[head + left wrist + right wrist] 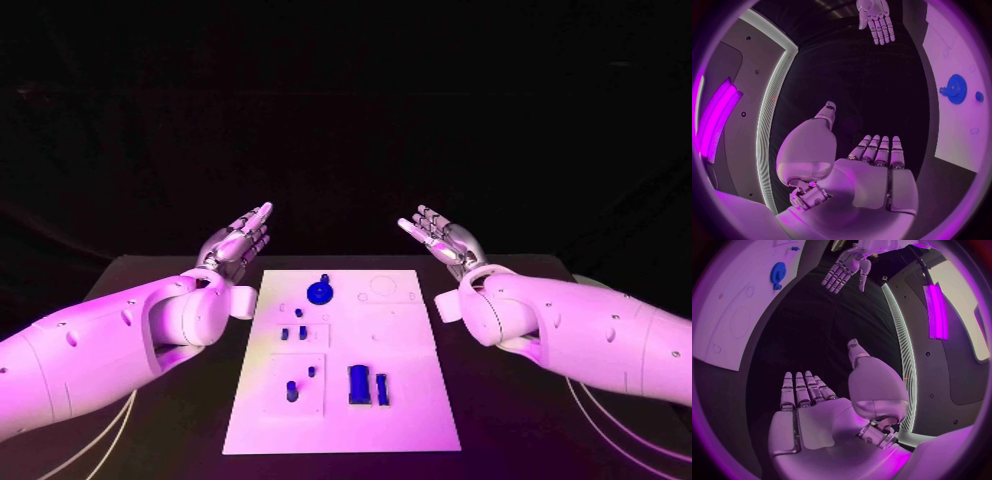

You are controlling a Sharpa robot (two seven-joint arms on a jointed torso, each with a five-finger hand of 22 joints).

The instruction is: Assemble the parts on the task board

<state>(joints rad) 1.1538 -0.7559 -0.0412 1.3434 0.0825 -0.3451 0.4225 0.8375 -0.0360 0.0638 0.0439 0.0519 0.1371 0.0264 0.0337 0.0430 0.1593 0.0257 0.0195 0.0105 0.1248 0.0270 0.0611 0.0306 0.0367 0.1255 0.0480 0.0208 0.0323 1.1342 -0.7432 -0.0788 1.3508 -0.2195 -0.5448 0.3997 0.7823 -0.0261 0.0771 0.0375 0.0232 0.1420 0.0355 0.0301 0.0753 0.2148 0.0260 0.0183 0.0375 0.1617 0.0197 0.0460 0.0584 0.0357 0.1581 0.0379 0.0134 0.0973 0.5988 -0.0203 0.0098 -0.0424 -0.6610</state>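
- So, the white board (411, 400) lies flat in the lower middle of the head view, on the black table (534, 420), running from the centre down towards the bottom edge.
- Near the board's top edge sits a round blue gear (319, 292), and the left wrist view catches it too, at the right of its circle (957, 89).
- Lower down, two upright blue blocks (359, 384) stand side by side, just right of the board's midline, close together.
- Smaller blue pieces (293, 391) dot the board's left half, between the gear and the bottom edge.
- The left hand (240, 241) hovers left of centre, above the board's upper left corner, fingers straight and spread, holding nothing.
- The right hand (443, 239) mirrors it right of centre, palm open, fingers apart, empty too.
- Both hands are well clear of the board, touching none of the parts.
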